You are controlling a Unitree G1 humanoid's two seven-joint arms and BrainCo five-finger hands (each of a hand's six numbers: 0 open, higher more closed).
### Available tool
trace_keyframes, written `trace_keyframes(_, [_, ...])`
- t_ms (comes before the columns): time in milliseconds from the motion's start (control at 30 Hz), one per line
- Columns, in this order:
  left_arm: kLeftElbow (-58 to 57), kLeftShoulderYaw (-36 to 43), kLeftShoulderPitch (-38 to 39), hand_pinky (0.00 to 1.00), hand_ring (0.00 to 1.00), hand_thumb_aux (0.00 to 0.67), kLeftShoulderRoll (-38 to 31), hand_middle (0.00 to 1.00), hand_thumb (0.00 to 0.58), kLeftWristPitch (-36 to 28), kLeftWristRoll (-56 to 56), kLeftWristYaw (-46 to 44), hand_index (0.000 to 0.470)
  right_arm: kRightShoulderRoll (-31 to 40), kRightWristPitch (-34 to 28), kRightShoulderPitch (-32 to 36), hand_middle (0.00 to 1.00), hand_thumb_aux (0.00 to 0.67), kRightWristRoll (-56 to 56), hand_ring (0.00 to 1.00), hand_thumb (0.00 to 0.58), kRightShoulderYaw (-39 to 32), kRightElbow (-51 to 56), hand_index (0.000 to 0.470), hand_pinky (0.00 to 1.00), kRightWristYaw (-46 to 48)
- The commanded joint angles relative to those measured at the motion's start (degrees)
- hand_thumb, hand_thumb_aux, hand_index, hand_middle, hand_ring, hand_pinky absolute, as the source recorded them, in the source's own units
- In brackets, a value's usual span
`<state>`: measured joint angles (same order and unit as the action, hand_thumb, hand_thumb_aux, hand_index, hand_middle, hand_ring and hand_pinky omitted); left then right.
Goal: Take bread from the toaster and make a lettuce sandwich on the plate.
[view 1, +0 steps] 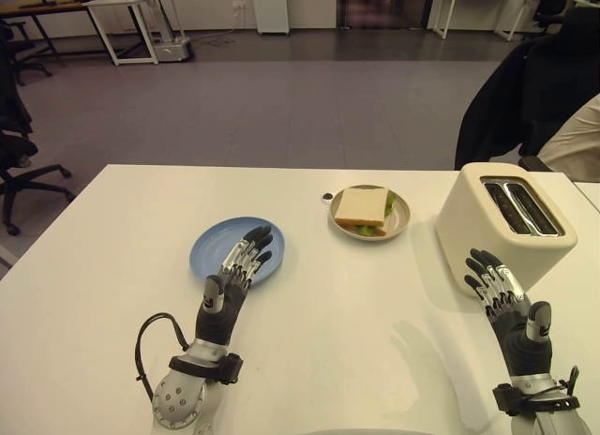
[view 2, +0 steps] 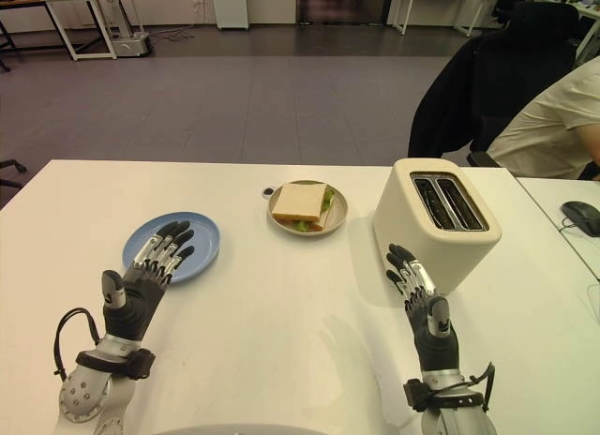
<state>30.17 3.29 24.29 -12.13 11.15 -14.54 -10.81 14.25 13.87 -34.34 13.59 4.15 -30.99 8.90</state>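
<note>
Here, the white counter [view 1: 375,332] fills the lower frame. At right stands the cream toaster [view 1: 469,229], its two slots dark, with no bread rising from them. Your right hand [view 1: 502,294], lower right, hovers above the table near the toaster's front, spread and holding nothing. Your left hand [view 1: 230,285], lower left, is likewise spread and empty, its fingertips [view 1: 258,238] raised in front of the bare blue plate [view 1: 211,247]. At centre, between blue plate and toaster, the tan plate [view 1: 401,219] carries the sandwich [view 1: 361,207]: a bread slice on top, lettuce [view 1: 388,205] showing green at its right and near edges. A small dark object [view 1: 326,197], which cannot be identified, sits just beside the tan plate's upper-left rim.

Assembly appears complete, so the step in hand is probably checking and withdrawal. Confirm that the top slice lies square over the lettuce. If it needs correcting, nudge it lightly from above rather than pinching, since bread compresses and lettuce slides. Keep your left hand clear of the blue plate, and keep your right hand from bumping the toaster.
</note>
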Motion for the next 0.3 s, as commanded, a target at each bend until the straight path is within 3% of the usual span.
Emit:
trace_keyframes(33, [-8.30,-2.08,-4.96,0.00,0.00,0.000,0.56,0.00,0.000,3.07,1.20,-1.39,0.000,-1.67,1.86,4.52,0.00,0.000,-0.05,0.00,0.000,1.01,8.12,0.000,0.00,1.02])
trace_keyframes(300, [-20.22,-5.90,-13.87,0.00,0.00,0.000,-0.01,0.00,0.000,6.42,-0.71,-5.58,0.000,-6.13,7.62,9.21,0.00,0.000,-3.93,0.00,0.000,0.09,16.06,0.000,0.00,0.20])
